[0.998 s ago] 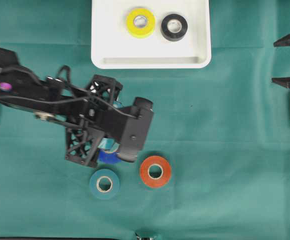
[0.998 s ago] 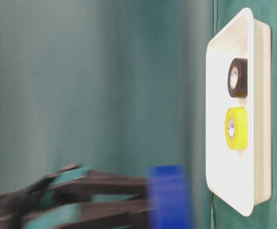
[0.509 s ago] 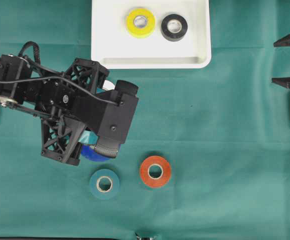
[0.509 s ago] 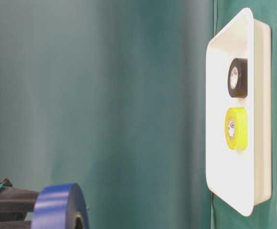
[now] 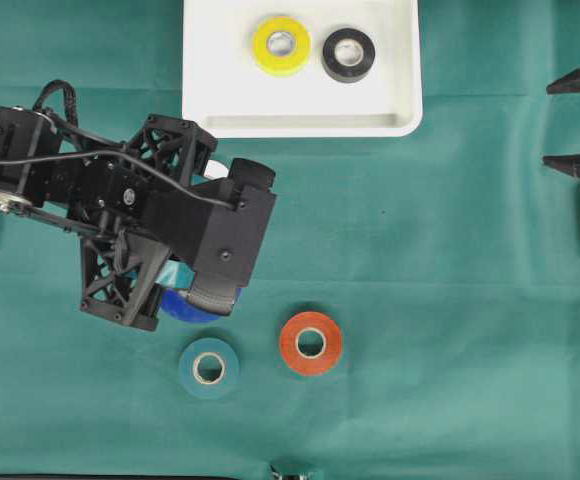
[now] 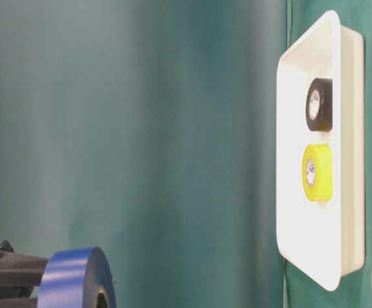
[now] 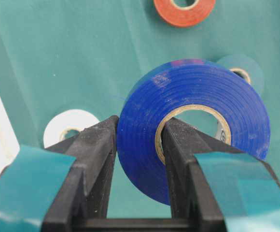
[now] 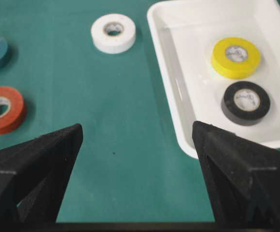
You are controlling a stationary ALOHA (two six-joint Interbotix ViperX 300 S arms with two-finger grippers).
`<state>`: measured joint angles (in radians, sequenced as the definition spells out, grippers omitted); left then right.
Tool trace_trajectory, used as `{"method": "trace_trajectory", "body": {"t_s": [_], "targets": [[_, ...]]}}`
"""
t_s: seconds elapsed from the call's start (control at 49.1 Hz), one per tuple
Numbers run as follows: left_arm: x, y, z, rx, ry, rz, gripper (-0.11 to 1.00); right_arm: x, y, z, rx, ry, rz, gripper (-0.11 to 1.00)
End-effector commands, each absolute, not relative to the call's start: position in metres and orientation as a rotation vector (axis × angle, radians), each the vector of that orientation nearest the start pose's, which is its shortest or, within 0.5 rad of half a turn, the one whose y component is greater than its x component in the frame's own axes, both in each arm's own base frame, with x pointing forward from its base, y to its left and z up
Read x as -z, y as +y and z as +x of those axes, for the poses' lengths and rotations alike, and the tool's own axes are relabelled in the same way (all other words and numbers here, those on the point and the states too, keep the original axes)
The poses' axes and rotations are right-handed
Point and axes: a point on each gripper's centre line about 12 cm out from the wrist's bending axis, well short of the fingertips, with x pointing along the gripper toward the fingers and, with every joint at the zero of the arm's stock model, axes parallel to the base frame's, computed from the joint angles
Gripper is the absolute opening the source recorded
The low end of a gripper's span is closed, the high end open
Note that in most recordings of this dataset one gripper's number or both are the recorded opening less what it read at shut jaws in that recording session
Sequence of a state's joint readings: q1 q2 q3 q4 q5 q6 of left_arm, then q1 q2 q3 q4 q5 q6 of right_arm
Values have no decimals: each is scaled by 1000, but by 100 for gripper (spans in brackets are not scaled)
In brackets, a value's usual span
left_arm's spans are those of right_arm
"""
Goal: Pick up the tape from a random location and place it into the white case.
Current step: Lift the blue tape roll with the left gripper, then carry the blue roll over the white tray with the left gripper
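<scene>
The left gripper (image 7: 137, 140) is clamped on the blue tape (image 7: 198, 121), one finger through its core, lifted clear of the cloth, short of the white case (image 5: 300, 100); carrying is underway, next centre over the case and release

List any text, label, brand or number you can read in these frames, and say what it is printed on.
None is legible.
Yellow tape roll: faint print on the core label, too small to read.
Black tape roll: faint marks on the core label, too blurred to read.
White case, blue tape roll, left gripper: no markings visible.
</scene>
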<state>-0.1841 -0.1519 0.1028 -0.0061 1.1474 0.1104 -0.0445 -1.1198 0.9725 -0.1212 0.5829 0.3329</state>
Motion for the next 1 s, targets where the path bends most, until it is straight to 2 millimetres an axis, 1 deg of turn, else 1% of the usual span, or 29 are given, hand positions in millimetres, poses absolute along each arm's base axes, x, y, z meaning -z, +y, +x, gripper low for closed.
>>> {"method": "trace_trajectory", "body": {"t_s": [0.0, 0.468, 0.611, 0.692, 0.794, 0.977], "targets": [[-360, -67, 356, 228, 1034, 192, 24, -310, -15, 162, 159, 413, 224, 90], [-360, -67, 356, 227, 1034, 191, 25, -311, -15, 161, 159, 410, 223, 90], [-360, -61, 357, 213, 1034, 183, 24, -311, -15, 161, 159, 410, 223, 90], [-360, -52, 358, 188, 1035, 171, 25, -310, -15, 162, 159, 413, 223, 90], [-360, -33, 360, 141, 1039, 149, 24, -310, -15, 162, 159, 413, 223, 90], [-358, 20, 361, 11, 1049, 77, 25, -311, -15, 161, 159, 410, 223, 90]]}}
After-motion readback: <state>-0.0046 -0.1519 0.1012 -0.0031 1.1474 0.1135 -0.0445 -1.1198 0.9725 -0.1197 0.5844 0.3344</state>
